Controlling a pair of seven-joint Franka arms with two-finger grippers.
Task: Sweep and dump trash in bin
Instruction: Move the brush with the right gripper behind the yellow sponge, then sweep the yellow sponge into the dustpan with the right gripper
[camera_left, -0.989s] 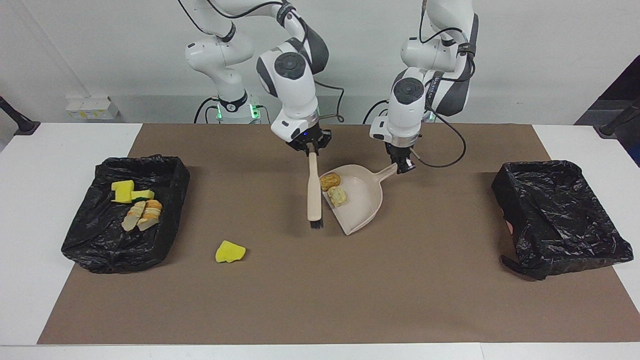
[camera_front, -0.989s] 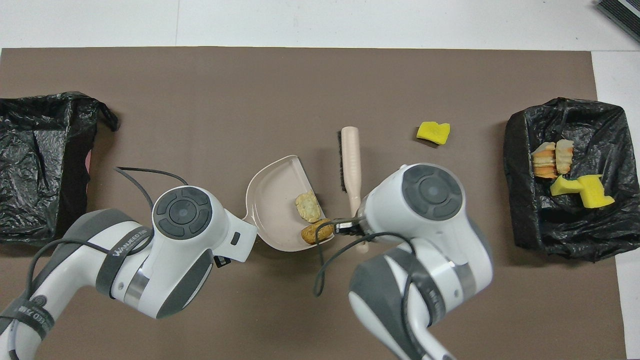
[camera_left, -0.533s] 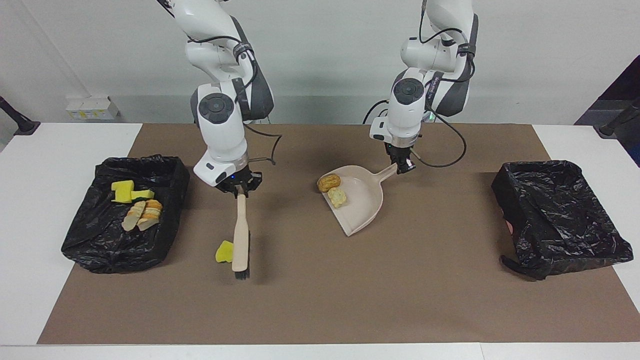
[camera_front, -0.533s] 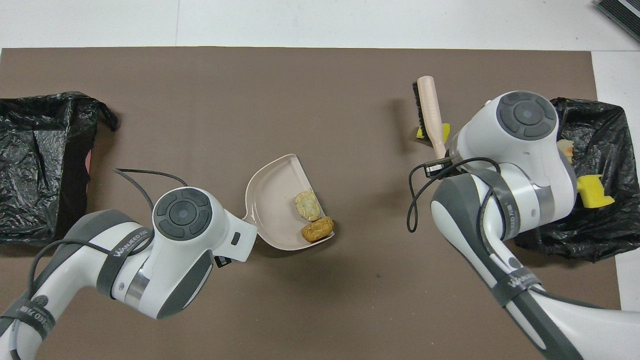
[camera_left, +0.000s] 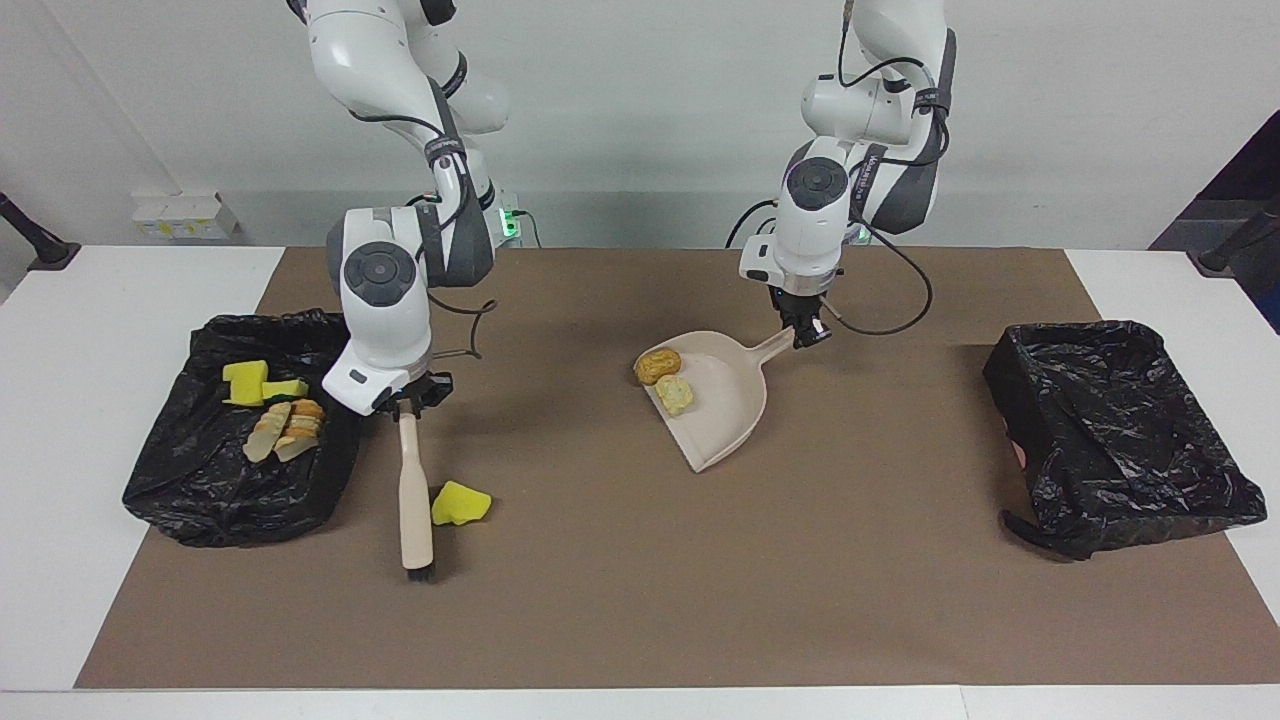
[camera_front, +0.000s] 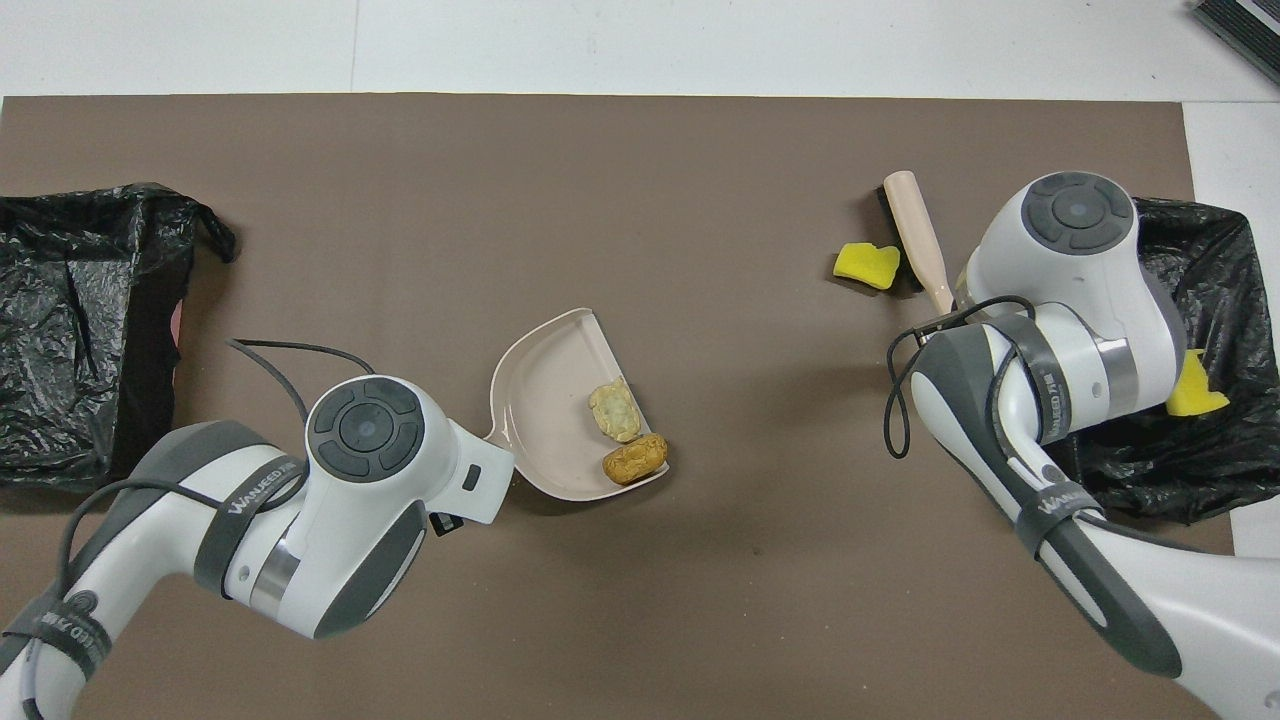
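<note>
So right gripper (camera_left: 408, 408) is clamped on the brush (camera_left: 414, 500) just beside a loose yellow sponge (camera_left: 460, 503), left gripper (camera_left: 806, 335) clamped on the dustpan (camera_left: 725, 420) handle, two scraps (camera_left: 666, 380) in it.

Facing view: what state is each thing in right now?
Brush: held by right gripper, bristles down beside the loose sponge.
Loose sponge: on the mat, unswept.
Dustpan: held by left gripper, two scraps inside.
Bin with trash: holds several scraps.
Other bin: no scraps visible.
</note>
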